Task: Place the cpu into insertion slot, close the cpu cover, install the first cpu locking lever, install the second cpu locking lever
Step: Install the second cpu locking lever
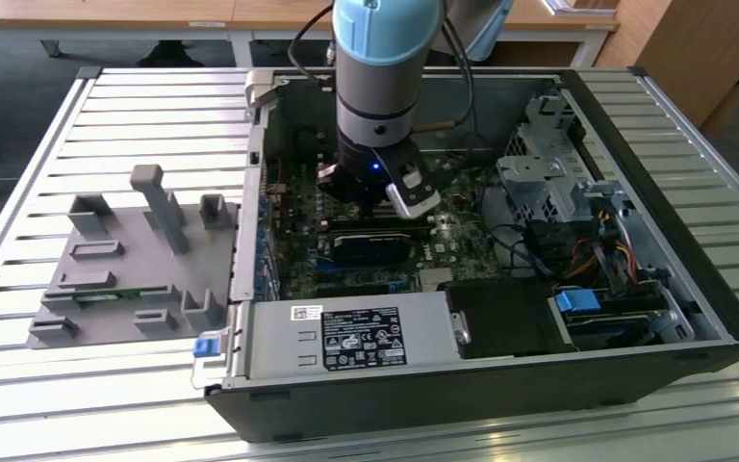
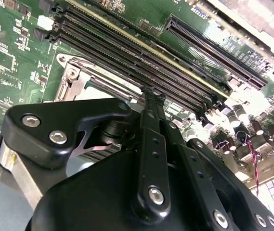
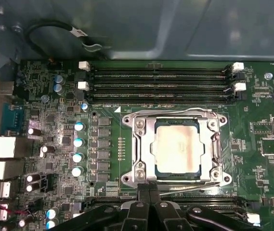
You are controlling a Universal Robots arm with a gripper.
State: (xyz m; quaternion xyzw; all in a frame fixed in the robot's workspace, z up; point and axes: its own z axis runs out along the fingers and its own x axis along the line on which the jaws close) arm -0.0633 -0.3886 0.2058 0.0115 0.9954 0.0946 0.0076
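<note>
The cpu (image 3: 176,150) sits flat in the insertion slot (image 3: 152,169), silver face up, seated square. The cpu cover (image 3: 144,144) lies down over it, its window framing the chip, so the frame bears on the chip's edges rather than its face. A thin locking lever (image 3: 189,186) runs along the socket edge nearest my gripper (image 3: 149,190); I cannot tell whether it is hooked. My fingertips appear drawn together, gripping nothing, tips just beside that socket edge (narrow tips suit a thin wire lever). Memory slots (image 3: 158,83) lie beyond the socket's far edge. Around it all, the computer case (image 1: 677,356), with me reaching down inside.
</note>
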